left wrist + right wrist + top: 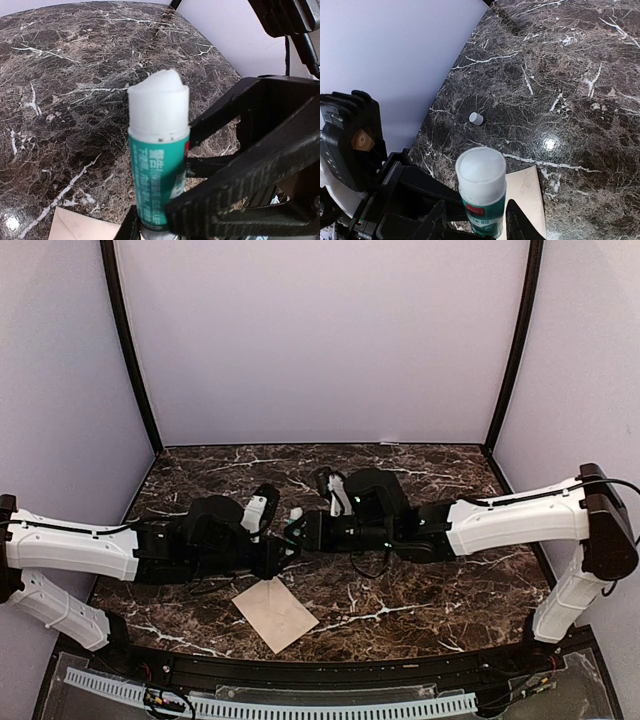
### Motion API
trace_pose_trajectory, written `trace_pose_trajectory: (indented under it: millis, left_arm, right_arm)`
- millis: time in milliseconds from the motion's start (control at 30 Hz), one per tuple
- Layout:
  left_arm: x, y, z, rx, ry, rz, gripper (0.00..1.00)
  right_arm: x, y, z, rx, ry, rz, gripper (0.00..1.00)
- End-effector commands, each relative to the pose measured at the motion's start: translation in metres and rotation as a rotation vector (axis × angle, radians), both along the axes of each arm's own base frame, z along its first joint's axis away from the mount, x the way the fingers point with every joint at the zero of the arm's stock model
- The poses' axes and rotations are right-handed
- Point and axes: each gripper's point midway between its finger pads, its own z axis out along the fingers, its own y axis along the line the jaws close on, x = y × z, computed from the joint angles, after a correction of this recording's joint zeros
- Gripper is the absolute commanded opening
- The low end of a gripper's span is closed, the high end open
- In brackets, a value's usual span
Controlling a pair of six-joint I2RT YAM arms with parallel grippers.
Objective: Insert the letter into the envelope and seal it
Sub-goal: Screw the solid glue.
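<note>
Glue stick [159, 150]: green label, cap off, white glue wound out; upright, raised above mid-table.
Cap [476, 118]: small, white, lying alone on the marble, well apart from the stick.
Table top [420, 600]: dark brown marble, white veins.
Walls [320, 340]: pale lavender; left, far, right.
Posts [130, 350]: black, at far corners.

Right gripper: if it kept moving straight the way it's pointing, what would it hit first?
Most likely the green glue stick, uncapped, which sits between the fingers of the right gripper and is held by the left gripper. How much gap remains is unclear.
</note>
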Motion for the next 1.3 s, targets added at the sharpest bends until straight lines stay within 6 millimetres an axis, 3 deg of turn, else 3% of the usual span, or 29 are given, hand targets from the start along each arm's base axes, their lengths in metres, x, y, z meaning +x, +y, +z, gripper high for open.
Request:
trace_pose_trajectory:
  millis: [0, 133, 267, 367, 567, 767, 967, 1100, 1267]
  left_arm:
    - [-0.003, -0.013, 0.017, -0.056, -0.016, -0.044, 0.0]
    - [-0.007, -0.017, 0.02, -0.065, -0.023, -0.082, 0.0]
    - [-0.014, -0.018, 0.023, -0.068, -0.033, -0.128, 0.0]
    - [-0.024, -0.02, 0.027, -0.085, -0.027, -0.187, 0.0]
    - [-0.046, -0.025, 0.047, -0.195, -0.007, -0.316, 0.0]
    - [-0.086, -0.036, 0.092, -0.376, 0.026, -0.583, 0.0]
    - [-0.119, -0.035, 0.117, -0.463, 0.069, -0.782, 0.0]
    - [-0.132, -0.033, 0.126, -0.515, 0.085, -0.861, 0.0]
    - [-0.133, -0.033, 0.125, -0.538, 0.101, -0.871, 0.0]
  right_arm:
    - [0.0, 0.015, 0.01, 0.016, -0.02, 0.012, 0.36]
    - [0.003, 0.017, 0.008, 0.011, -0.02, 0.006, 0.29]
    - [0.004, 0.013, 0.009, 0.006, -0.031, -0.001, 0.09]
    - [0.001, 0.008, 0.022, 0.045, -0.077, 0.022, 0.0]
    - [-0.025, -0.004, 0.063, 0.18, -0.2, 0.228, 0.0]
    - [-0.059, -0.02, 0.096, 0.287, -0.285, 0.434, 0.0]
    - [-0.112, -0.034, 0.125, 0.448, -0.31, 0.714, 0.0]
    - [-0.133, -0.041, 0.132, 0.5, -0.301, 0.829, 0.0]
    - [-0.139, -0.046, 0.136, 0.519, -0.307, 0.86, 0.0]
